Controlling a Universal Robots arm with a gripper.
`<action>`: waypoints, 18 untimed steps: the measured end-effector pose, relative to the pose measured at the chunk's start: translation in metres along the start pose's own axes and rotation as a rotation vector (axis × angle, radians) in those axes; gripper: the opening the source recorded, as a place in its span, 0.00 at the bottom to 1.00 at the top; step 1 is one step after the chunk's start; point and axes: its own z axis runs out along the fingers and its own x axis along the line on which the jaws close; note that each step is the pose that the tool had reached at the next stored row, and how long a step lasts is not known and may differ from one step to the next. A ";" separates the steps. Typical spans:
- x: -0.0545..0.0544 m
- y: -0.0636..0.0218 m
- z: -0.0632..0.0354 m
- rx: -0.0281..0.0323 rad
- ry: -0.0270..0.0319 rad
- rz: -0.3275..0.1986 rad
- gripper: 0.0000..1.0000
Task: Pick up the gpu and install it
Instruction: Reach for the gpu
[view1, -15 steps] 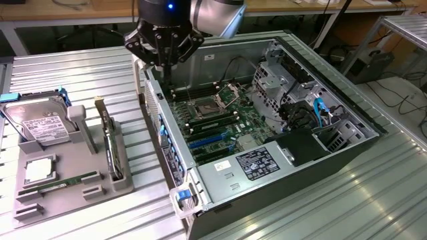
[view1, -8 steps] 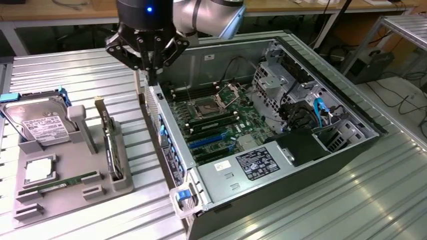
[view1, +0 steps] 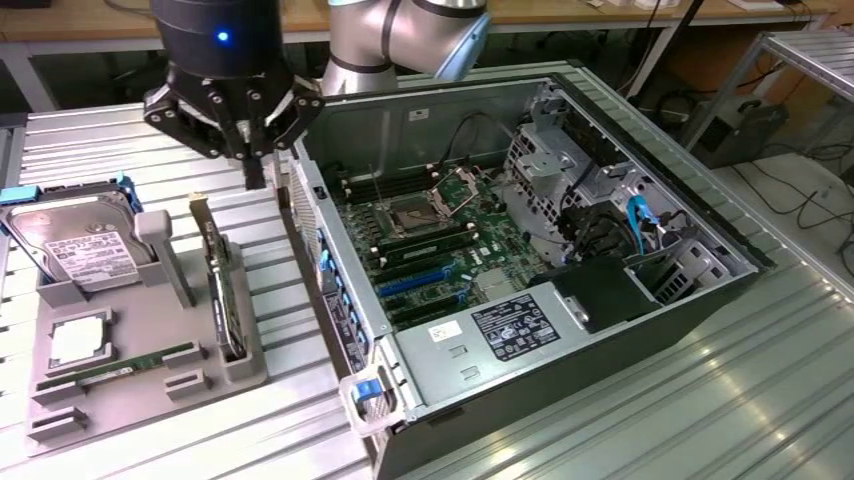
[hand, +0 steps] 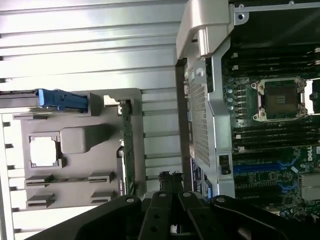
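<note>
The gpu (view1: 214, 272) stands on edge in a slot of the grey holder (view1: 147, 395), left of the open computer case (view1: 587, 300) in the exterior view. In the wrist view the gpu (hand: 127, 145) appears edge-on as a thin green strip. My gripper (view1: 254, 178) hangs to the right of the gpu, near the case's rear wall, with its black fingers together and nothing between them. In the wrist view my gripper (hand: 171, 192) sits over the gap between holder and case. Blue card slots (view1: 416, 285) lie on the motherboard inside the case.
On the holder also sit a silver hard drive (view1: 83, 248) with a blue tab, a square processor (view1: 78, 340) and a narrow green memory stick (view1: 123, 368). The ribbed metal table (view1: 747, 400) runs around the case. The case's rear wall (hand: 200, 115) stands close to the gripper.
</note>
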 end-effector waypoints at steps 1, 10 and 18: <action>0.004 -0.0008 0.0007 0.0001 0.0001 0.000 0.11; 0.046 -0.0094 0.0090 0.0022 -0.0001 0.000 0.11; 0.048 -0.0101 0.0096 0.0049 0.0003 0.000 0.11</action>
